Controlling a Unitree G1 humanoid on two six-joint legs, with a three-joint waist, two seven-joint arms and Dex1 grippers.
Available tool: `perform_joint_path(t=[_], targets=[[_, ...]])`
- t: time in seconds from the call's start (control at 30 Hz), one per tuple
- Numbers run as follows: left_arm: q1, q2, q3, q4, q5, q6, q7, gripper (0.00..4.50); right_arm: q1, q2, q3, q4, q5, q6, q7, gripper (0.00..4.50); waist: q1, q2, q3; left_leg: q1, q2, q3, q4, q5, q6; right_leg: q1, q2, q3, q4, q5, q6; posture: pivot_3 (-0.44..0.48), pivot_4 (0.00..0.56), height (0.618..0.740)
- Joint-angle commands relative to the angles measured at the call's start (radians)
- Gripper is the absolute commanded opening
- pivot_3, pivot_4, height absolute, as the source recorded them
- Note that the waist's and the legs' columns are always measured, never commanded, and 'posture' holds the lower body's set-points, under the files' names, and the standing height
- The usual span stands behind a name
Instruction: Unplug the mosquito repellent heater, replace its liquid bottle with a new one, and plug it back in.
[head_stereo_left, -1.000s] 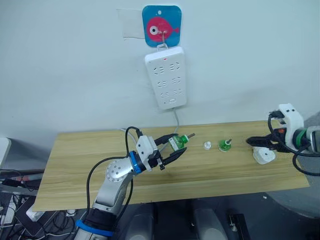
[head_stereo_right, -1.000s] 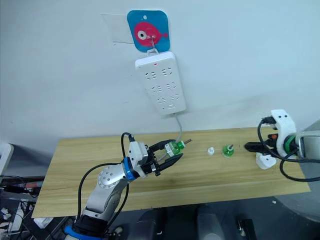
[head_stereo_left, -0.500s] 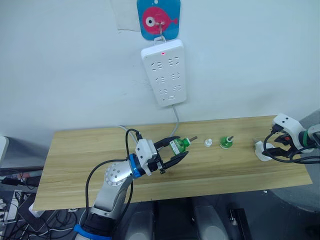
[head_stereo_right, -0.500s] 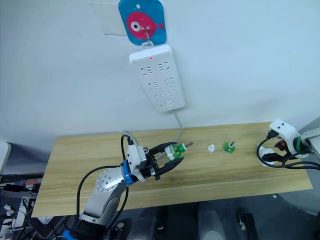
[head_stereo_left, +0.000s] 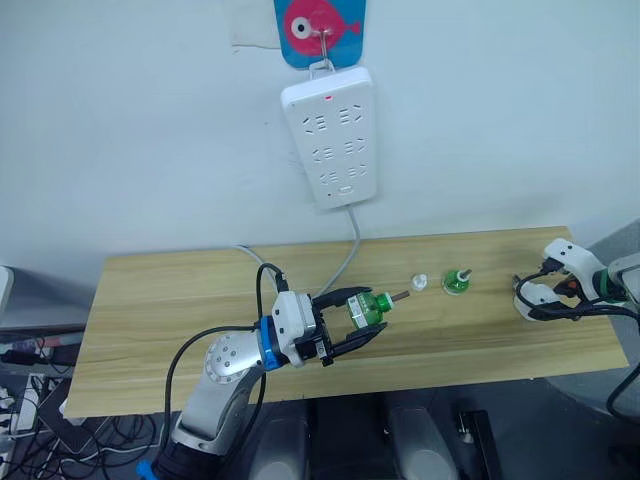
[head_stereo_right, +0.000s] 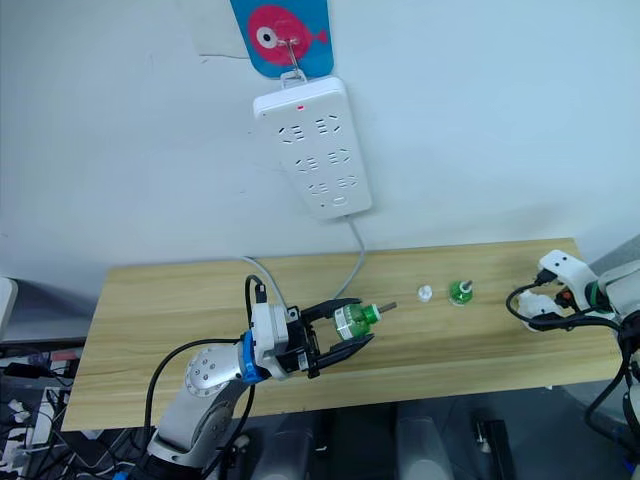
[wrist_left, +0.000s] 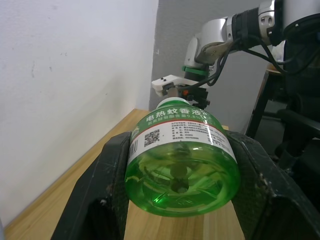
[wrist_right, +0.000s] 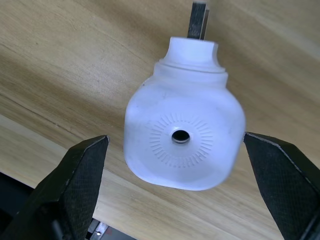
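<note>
Right gripper (wrist_right: 175, 200) is dropping over the mosquito repellent heater (wrist_right: 184, 135) since a second ago, jaws apart either side, not touching; left gripper (head_stereo_left: 352, 322) is carrying its green liquid bottle (head_stereo_left: 367, 310) toward the table's front edge, clamped.

Heater is lying unplugged near the wooden table's (head_stereo_left: 160, 300) right end, well apart from the power strip (head_stereo_left: 331, 132) on the wall. Step in hand, I judge: picking up the heater so the bottle can be fitted. Heater is showing white, rounded, vent hole centred, plug prong beyond.
</note>
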Motion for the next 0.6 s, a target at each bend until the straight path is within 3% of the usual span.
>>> perform_joint_path(t=[0.03, 0.5, 0.6], targets=[[0.013, 0.004, -0.005, -0.061, -0.024, 0.005, 0.004, 2.26, -0.016, 0.004, -0.055, 0.033, -0.020, -0.014, 0.019, 4.48, 0.000, 0.000, 0.001, 0.000, 0.000, 0.000, 0.000, 0.000, 0.000, 0.000, 0.000, 0.000, 0.000, 0.000, 0.000, -0.022, 0.400, 0.740], [0.032, 0.019, -0.005, -0.091, -0.029, 0.027, 0.010, 2.26, -0.023, 0.054, -0.121, 0.116, -0.090, -0.073, 0.012, 4.48, 0.003, -0.001, 0.016, 0.000, 0.000, 0.000, 0.000, 0.000, 0.000, 0.000, 0.000, 0.000, 0.000, 0.000, 0.000, -0.008, 0.403, 0.740], [0.020, 0.019, -0.001, -0.080, -0.027, 0.025, 0.013, 2.26, -0.028, 0.064, -0.140, 0.139, -0.088, -0.073, 0.005, 3.87, 0.003, -0.001, 0.017, 0.000, 0.000, 0.000, 0.000, 0.000, 0.000, 0.000, 0.000, 0.000, 0.001, 0.000, 0.000, -0.006, 0.403, 0.740]])
